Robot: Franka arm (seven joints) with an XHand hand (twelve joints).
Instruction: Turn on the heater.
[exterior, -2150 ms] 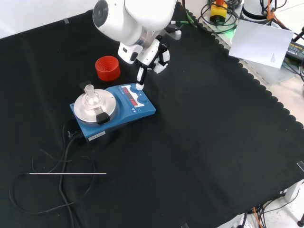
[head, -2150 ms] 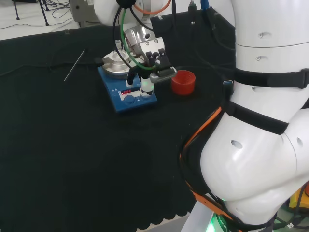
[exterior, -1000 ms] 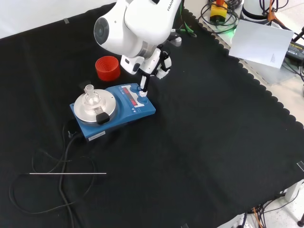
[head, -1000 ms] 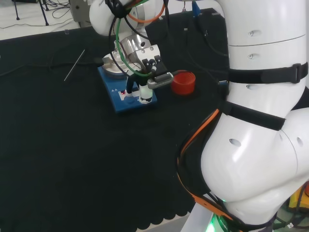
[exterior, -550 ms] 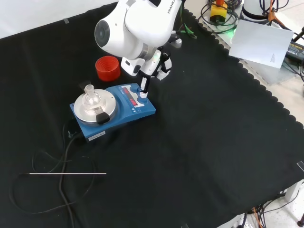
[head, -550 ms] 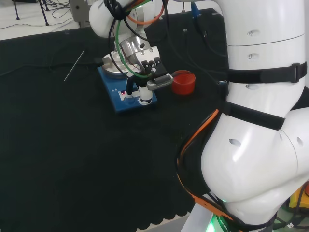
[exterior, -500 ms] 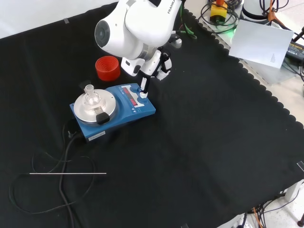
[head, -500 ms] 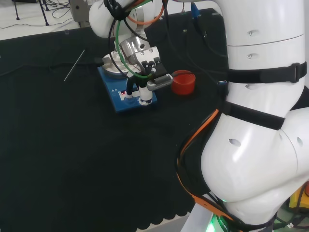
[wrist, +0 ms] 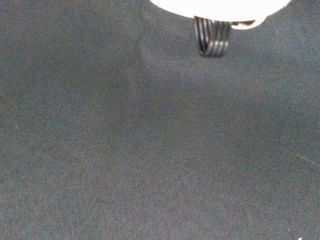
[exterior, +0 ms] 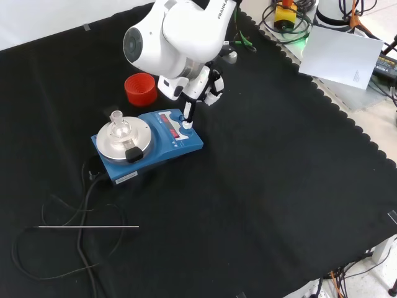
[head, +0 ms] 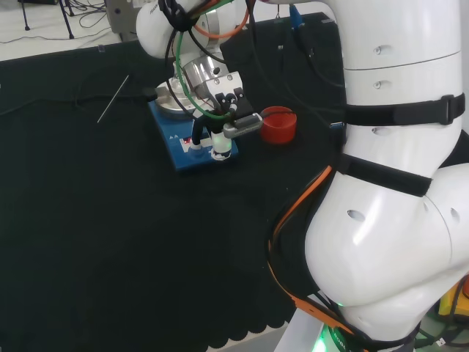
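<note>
Hand point(exterior: 200, 87) has one straight finger point(exterior: 186, 112) down on the blue heater's point(exterior: 158, 144) front panel, other fingers curled, gripping nothing.

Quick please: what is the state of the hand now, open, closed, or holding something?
Hand: holding nothing; one straight finger reaches down to the front panel of the blue heater. The other fingers: cannot tell.

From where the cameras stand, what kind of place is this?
Probably a laboratory bench for robot trials. A blue heater carries a small glass flask on its metal plate, the robot's hand reaches down to its controls, and a red ring stand waits nearby.
</note>
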